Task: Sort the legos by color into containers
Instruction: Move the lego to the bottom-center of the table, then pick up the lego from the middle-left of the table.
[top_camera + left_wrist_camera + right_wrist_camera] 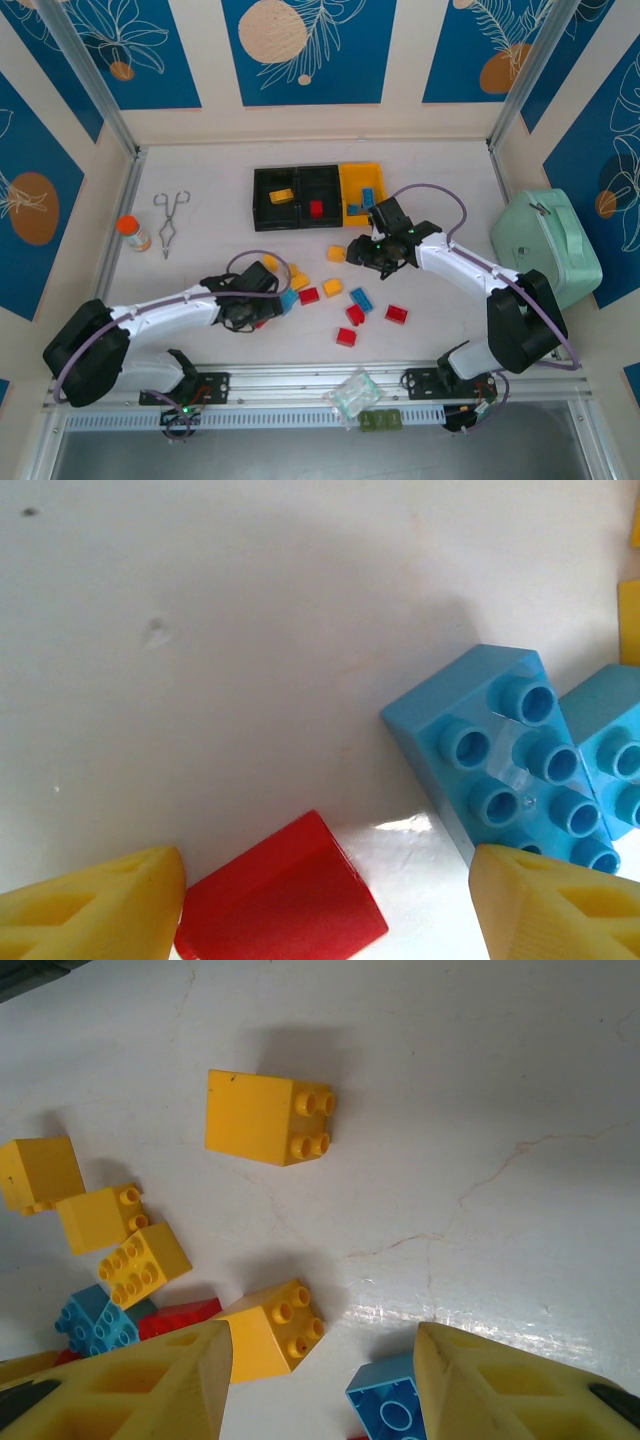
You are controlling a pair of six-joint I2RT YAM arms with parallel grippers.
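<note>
Left gripper [328, 868]: jaws apart, small red plastic brick [285, 900] between them
Right gripper [322, 1338]: jaws apart, small yellow studded brick [275, 1325] beside one finger
Joined black and yellow plastic bins [297, 198]: beyond both grippers

containers [297, 197]: behind legos [396, 314] | case [548, 245]: right of containers | tongs [170, 222]: left of containers | bag [352, 392]: before legos

Looks like I'm driving a lab test booth here: white tabletop [220, 170], aluminium rail [300, 378] along the front edge, metal posts [88, 75], blue leaf-print wall panels [340, 80] boxing it in.
</note>
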